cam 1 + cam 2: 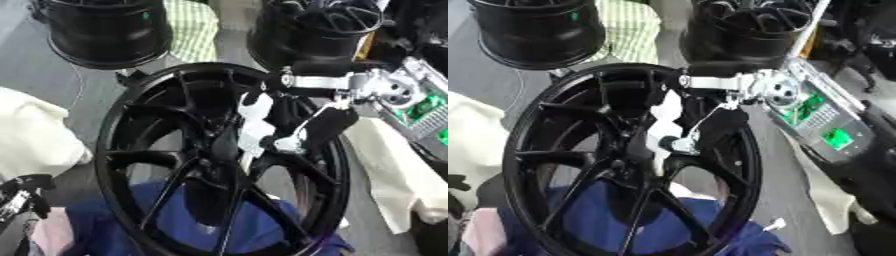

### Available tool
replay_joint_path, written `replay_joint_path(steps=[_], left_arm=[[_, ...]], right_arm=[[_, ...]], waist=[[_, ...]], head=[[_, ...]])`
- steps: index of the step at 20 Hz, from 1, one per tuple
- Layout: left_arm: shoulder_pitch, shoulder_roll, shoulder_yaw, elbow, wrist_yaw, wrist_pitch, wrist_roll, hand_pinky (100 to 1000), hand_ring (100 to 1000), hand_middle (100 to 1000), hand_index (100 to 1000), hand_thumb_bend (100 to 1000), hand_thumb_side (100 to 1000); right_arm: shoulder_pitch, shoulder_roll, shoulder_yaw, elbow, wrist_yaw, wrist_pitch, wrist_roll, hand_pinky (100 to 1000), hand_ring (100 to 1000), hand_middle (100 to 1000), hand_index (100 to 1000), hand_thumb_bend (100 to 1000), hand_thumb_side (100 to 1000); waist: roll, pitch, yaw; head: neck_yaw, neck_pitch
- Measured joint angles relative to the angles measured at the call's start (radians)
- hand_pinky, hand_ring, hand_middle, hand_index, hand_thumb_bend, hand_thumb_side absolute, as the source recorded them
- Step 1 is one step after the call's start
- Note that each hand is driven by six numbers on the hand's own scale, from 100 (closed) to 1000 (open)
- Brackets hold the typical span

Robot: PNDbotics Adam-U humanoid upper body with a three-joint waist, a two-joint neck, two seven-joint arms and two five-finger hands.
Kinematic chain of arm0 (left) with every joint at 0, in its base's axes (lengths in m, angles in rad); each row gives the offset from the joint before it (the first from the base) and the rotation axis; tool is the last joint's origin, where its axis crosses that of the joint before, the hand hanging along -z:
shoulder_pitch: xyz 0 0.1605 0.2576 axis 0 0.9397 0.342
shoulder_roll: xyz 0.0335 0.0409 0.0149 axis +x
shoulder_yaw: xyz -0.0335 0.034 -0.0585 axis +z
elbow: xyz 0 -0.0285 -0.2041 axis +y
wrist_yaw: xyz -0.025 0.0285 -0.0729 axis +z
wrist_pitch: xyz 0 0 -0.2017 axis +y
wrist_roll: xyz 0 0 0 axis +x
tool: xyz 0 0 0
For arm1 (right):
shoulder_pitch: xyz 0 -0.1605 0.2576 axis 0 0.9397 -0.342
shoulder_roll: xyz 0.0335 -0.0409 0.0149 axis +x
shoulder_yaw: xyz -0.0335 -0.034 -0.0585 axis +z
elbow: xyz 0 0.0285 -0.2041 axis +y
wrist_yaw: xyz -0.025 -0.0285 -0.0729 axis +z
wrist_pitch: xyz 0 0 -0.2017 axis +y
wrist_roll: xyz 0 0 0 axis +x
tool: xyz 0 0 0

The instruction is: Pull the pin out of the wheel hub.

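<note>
Left eye view: the right hand (302,122) is at the middle of the black wheel (131,160), fingers curled round something white there, maybe the pin. Left hand (22,192) sits low left, fingers unclear. Two more wheels (105,30) behind, blue cloth (192,225) underneath.

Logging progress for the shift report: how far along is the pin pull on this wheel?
Done: the right robot hand has reached over the face of the black wheel, close to the hub. In hand: its fingers are by a small pale part there; whether that is the pin, or gripped, I cannot tell. Left: the pull itself. The left robot hand shows at the lower left.
</note>
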Motion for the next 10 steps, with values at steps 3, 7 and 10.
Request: replay_joint_path(steps=[3, 7, 10], left_arm=[[0.0, 0.0, 0.0, 0.0, 0.0, 0.0, 0.0, 466, 479, 639, 786, 100, 711], [0.0, 0.0, 0.0, 0.0, 0.0, 0.0, 0.0, 466, 479, 640, 786, 100, 711], [0.0, 0.0, 0.0, 0.0, 0.0, 0.0, 0.0, 466, 479, 640, 786, 100, 711]], right_arm=[[0.0, 0.002, 0.004, 0.004, 0.006, -0.002, 0.002, 542, 574, 828, 860, 303, 352], [0.0, 0.008, 0.007, 0.006, 0.012, -0.004, 0.004, 564, 606, 828, 858, 304, 355], [0.0, 0.008, 0.01, 0.006, 0.018, -0.004, 0.004, 568, 611, 826, 855, 306, 355]], waist=[[0.0, 0.0, 0.002], [0.0, 0.0, 0.003], [0.0, 0.0, 0.003]], head=[[0.0, 0.0], [-0.001, 0.0], [-0.001, 0.0]])
